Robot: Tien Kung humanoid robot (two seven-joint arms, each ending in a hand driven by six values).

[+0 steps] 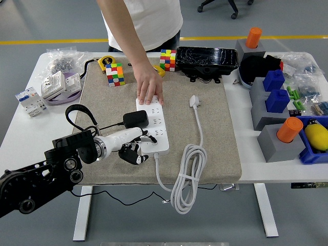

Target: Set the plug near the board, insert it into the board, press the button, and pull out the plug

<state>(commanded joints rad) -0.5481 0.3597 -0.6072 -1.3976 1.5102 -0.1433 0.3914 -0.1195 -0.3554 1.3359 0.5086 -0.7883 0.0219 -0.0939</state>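
Observation:
The white power strip (154, 123) lies on the grey mat (215, 128), its white cord (187, 177) coiled at the near edge and its own white plug (195, 101) lying to the right. A black plug (136, 119) sits in the strip's left side, and its thin black cable runs left. My left hand (135, 147) is at the strip's near left corner, just below the black plug. Its dark fingers (131, 154) are curled and hold nothing, and one dark finger reaches onto the strip's left side. A person's hand (150, 88) presses on the strip's far end.
Two colour cubes (115, 75) (167, 59) and a black case (207, 61) stand at the mat's far edge. White sockets and bags (59, 82) lie far left. Blue and grey blocks with orange cylinders (279, 110) and a blue bin (315, 141) fill the right side.

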